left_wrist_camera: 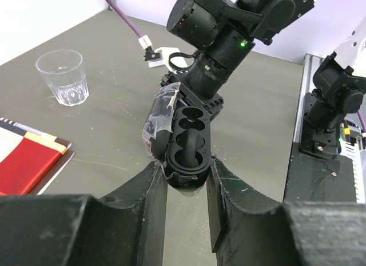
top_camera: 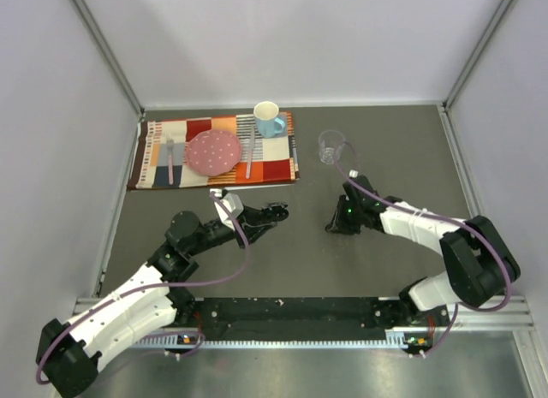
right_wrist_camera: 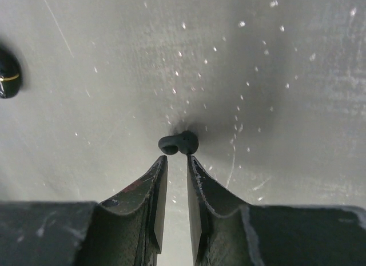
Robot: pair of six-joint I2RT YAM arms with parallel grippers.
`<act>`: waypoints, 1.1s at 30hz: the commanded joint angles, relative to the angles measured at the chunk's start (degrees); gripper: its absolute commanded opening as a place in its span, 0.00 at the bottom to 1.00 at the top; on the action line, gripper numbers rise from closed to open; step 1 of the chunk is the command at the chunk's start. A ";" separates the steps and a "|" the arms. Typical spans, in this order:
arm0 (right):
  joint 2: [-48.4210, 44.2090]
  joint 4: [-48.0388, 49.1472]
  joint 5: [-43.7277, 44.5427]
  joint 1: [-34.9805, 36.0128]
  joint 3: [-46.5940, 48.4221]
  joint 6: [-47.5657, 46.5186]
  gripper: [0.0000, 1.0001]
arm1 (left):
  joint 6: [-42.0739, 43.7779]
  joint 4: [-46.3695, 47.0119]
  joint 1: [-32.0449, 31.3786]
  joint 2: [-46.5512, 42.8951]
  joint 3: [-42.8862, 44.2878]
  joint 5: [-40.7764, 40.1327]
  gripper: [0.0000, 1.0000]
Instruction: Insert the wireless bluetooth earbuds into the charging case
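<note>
**Risk: a pinch that misses**

Right gripper: jaws narrow, nothing between. One earbud lies on the table just beyond the tips, at 12 o'clock. We judge a close from here would flick it away. Left gripper clamps the open charging case, wells empty.

The table is a dark grey, matt surface, scuffed and flecked with pale specks. At its far left lies a patchwork placemat of red, orange, white and blue squares, and to the right of it, also toward the far edge, a clear drinking glass stands upright. The right wrist view shows one small black earbud lying on the bare surface. A glossy black rounded thing lies apart from it, cut off by the frame edge.
</note>
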 commanded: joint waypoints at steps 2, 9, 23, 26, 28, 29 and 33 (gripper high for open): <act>-3.35 -0.71 1.19 0.24 -2.43 1.47 0.20 | 0.40 1.72 -0.13 -1.10 -0.25 -0.55 0.00; -8.45 -2.99 5.15 0.06 -4.63 2.09 0.21 | 0.48 1.20 -0.13 -1.36 -0.42 -0.81 0.00; -9.69 -1.85 2.42 1.29 1.69 6.22 0.29 | 0.05 1.72 -0.13 -1.36 -0.34 -0.46 0.00; -5.92 -1.41 3.12 3.39 4.59 5.96 0.30 | 0.05 1.46 -0.13 -1.63 -0.25 -0.72 0.00; -2.93 -0.62 2.43 3.93 6.17 5.96 0.30 | 0.13 1.37 -0.13 -2.07 -0.33 -0.90 0.00; -2.05 -0.45 2.33 4.28 6.61 6.22 0.30 | 0.22 1.11 -0.13 -2.16 -0.33 -1.07 0.00; 1.12 0.70 2.86 4.54 7.41 7.19 0.29 | 0.40 0.14 -0.04 -2.77 -0.42 -1.60 0.00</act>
